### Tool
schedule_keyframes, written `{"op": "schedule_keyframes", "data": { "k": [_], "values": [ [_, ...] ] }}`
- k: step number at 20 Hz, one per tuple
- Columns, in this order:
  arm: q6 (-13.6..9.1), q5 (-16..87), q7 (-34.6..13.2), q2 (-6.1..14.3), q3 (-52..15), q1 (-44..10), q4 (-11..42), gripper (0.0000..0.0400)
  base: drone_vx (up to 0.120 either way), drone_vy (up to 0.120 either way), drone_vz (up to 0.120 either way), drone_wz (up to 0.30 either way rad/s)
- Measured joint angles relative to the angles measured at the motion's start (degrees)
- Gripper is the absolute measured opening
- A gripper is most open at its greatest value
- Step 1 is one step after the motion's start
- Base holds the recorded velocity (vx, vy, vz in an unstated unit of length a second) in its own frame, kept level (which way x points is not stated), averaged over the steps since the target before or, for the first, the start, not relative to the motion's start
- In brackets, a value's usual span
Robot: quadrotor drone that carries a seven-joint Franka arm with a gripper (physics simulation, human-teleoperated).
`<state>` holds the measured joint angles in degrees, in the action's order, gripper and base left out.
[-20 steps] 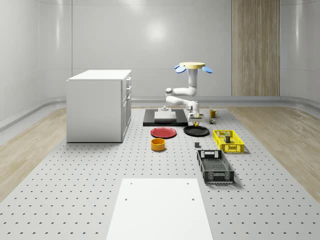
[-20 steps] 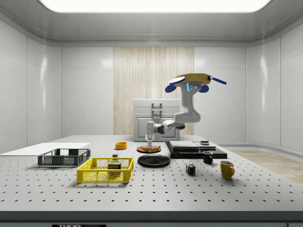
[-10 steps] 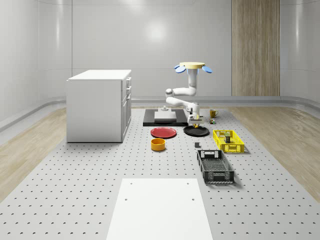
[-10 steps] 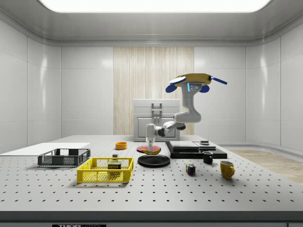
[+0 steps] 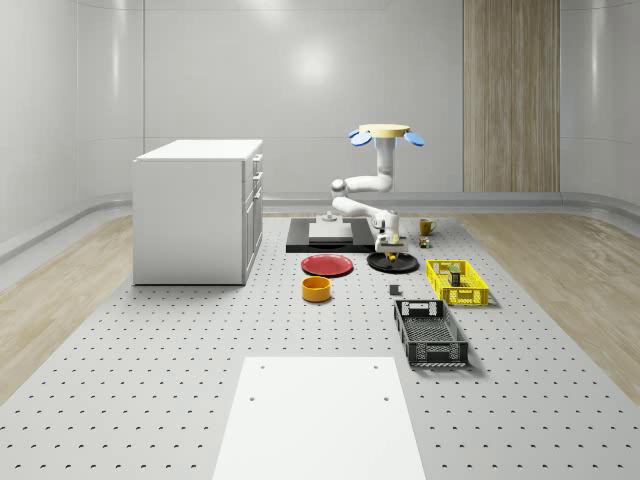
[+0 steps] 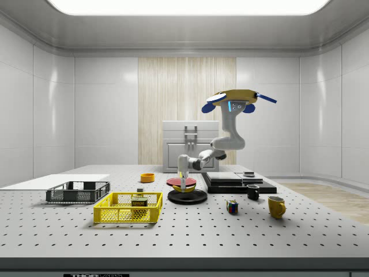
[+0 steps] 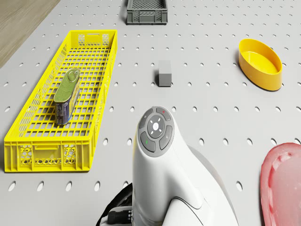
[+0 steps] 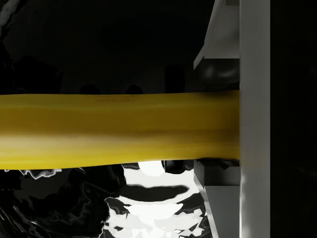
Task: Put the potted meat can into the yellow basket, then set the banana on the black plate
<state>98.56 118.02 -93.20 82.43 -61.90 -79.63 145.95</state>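
The drone [image 5: 385,133] hovers above the far side of the table, behind the black plate [image 5: 404,266]. Its arm reaches down to the gripper [image 6: 184,182], which is shut on the banana [image 6: 184,187] low over the black plate [image 6: 196,197]. I cannot tell whether the banana touches the plate. In the wrist view the banana [image 8: 114,130] lies across the picture, pressed against one finger [image 8: 255,124], with the glossy plate [image 8: 74,44] right behind it. The potted meat can [image 7: 66,95] lies inside the yellow basket [image 7: 28,141], which stands beside the plate.
A red plate [image 5: 327,265] and an orange bowl [image 5: 316,289] lie beside the black plate. A grey basket [image 5: 430,333] and a small grey block [image 7: 164,73] sit nearer the front. A white cabinet [image 5: 198,210], black platform [image 5: 300,243], mugs [image 6: 276,206] and a cube [image 6: 232,206] stand around.
The gripper has come down with the banana from above the black plate to just over its surface. The drone has barely shifted.
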Motion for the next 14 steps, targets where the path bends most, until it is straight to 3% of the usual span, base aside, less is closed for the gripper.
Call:
{"op": "schedule_keyframes", "data": {
  "k": [2, 5, 9, 14],
  "values": [
    [0.12, 0.24, -0.32, -0.22, 0.32, -0.01, -0.21, 0.0284, 0.0, 0.0, 0.0, 0.0],
    [-0.32, -0.4, -0.71, -0.19, -0.33, 0.25, 0.23, 0.0345, 0.0, 0.0, 0.0, 0.0],
    [-1.45, -2.18, -1.05, 0.16, -2.25, 0.82, 1.44, 0.038, 0.0, 0.0, 0.0, 0.0],
    [-2.46, -4.0, -1.3, 0.57, -4.19, 1.26, 2.52, 0.0394, 0.0, 0.0, 0.0, 0.0]
  ]
}}
